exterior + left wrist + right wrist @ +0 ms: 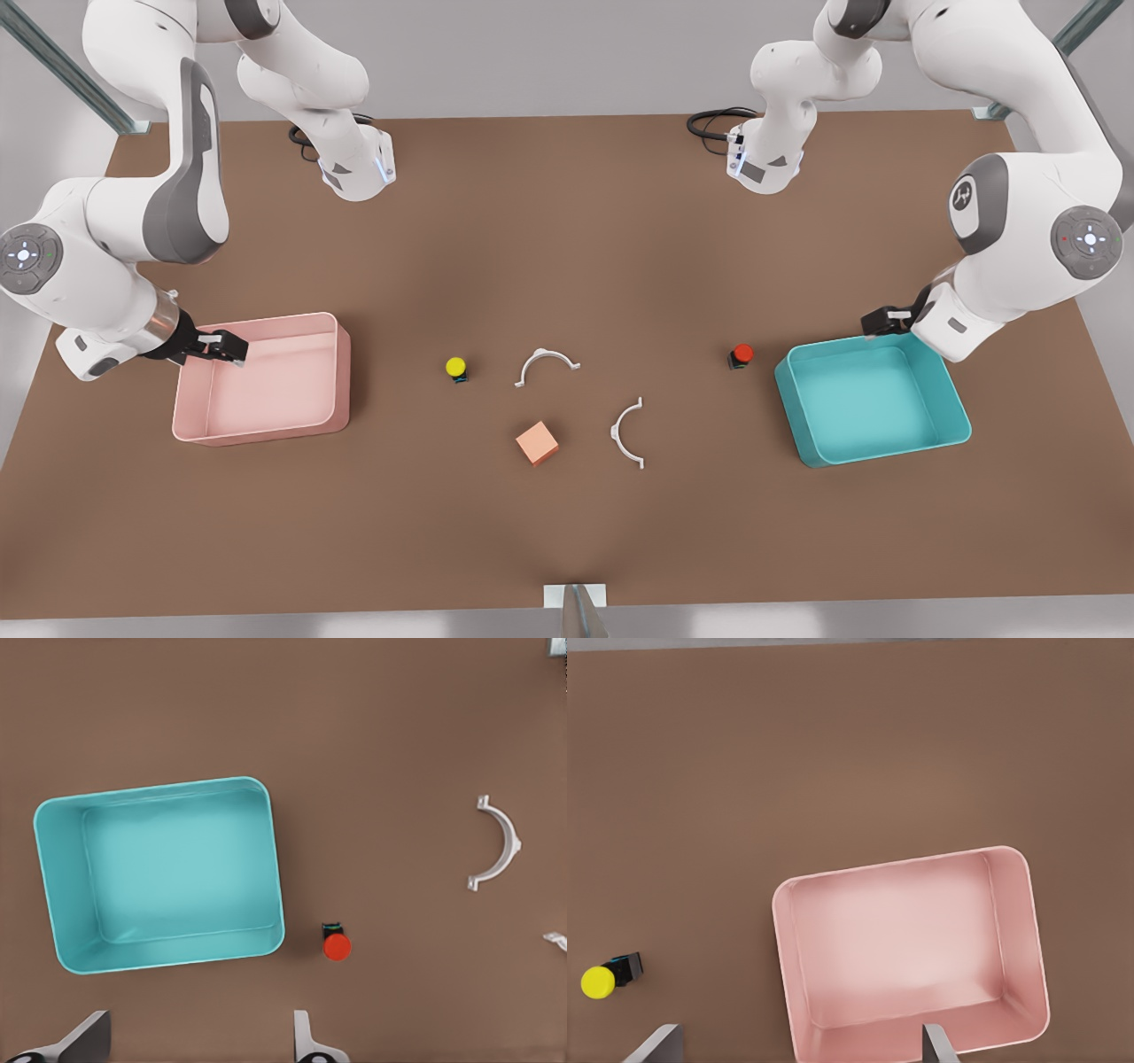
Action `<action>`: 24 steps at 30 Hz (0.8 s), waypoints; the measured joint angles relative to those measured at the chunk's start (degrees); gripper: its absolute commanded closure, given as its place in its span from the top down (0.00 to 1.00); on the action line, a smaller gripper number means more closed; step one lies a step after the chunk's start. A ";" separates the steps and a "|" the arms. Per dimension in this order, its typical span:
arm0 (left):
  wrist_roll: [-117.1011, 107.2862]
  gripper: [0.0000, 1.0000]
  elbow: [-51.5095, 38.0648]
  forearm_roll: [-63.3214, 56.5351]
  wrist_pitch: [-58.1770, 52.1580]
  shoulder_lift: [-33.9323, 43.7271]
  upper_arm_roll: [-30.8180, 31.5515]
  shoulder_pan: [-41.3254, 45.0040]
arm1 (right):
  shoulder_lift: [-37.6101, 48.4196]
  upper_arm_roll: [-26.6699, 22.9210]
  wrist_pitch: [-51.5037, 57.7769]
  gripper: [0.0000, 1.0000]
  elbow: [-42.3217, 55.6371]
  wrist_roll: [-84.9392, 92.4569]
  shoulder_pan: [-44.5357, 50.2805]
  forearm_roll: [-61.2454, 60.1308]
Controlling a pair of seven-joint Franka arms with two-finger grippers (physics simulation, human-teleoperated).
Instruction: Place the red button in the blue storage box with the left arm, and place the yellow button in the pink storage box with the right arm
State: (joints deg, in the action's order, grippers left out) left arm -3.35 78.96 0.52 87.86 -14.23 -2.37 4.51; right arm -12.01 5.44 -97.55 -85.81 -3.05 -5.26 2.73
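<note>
The red button [741, 355] [336, 944] stands on the brown table just off the blue storage box [873, 403] [168, 868], on the side toward the table's middle. My left gripper [879, 322] [195, 1041] hovers open over the box's far edge on the front view's right, holding nothing. Near the table's middle stands the yellow button [455, 367] [600, 981], apart from the pink storage box [266, 381] [904, 948]. At the front view's left, my right gripper [226, 347] [797, 1045] is open above that box's outer wall, also holding nothing. Both boxes hold nothing.
Two white curved clips [545, 363] [627, 432] and a small orange-pink cube [537, 442] lie on the table between the two buttons. One clip [496, 843] also lies beyond the red button in the left wrist view.
</note>
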 measured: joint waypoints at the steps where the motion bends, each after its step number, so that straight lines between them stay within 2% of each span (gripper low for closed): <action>1: 0.31 1.00 0.00 0.04 -0.01 -0.03 0.00 0.05 | 0.00 0.00 0.00 1.00 0.00 0.01 0.00 0.01; 3: -0.19 1.00 0.04 0.21 -0.02 -0.16 0.01 1.92 | 0.00 0.00 -0.01 1.00 0.01 0.04 -0.01 0.01; 6: -3.83 1.00 1.01 1.58 1.71 -2.54 0.25 10.47 | -0.08 0.29 -0.16 1.00 -0.51 0.07 0.22 0.01; 8: -7.04 1.00 4.28 2.53 4.35 -3.21 0.30 13.30 | -0.18 2.95 -0.52 1.00 -1.47 0.07 0.13 0.07; 10: -10.73 1.00 10.14 3.90 8.08 -2.26 0.28 13.79 | -1.93 5.31 -1.50 1.00 -2.34 0.03 1.50 0.06; 12: -14.81 1.00 19.93 5.18 13.95 1.43 0.27 13.79 | -4.83 8.05 -2.47 1.00 -2.35 -0.34 3.52 0.10; 14: -18.79 1.00 28.03 6.53 20.45 4.07 0.26 13.71 | -9.37 8.84 -3.77 1.00 -1.46 -1.34 8.35 0.27; 17: -24.12 1.00 34.35 7.88 28.70 4.94 0.24 13.68 | -12.62 10.14 -7.00 1.00 -3.90 -2.98 12.80 0.38; 20: -28.62 1.00 38.22 8.69 34.86 5.07 0.20 13.62 | -10.55 11.77 -10.88 1.00 -12.20 -5.22 13.20 0.26; 24: -33.76 1.00 45.29 9.40 42.59 4.83 0.24 14.12 | -10.13 12.97 -14.17 1.00 -16.15 -8.25 13.24 0.13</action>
State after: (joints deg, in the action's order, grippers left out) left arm -37.10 124.25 9.92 130.44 -9.40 -2.13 18.63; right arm -22.15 18.41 -111.71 -101.96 -11.30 7.98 2.86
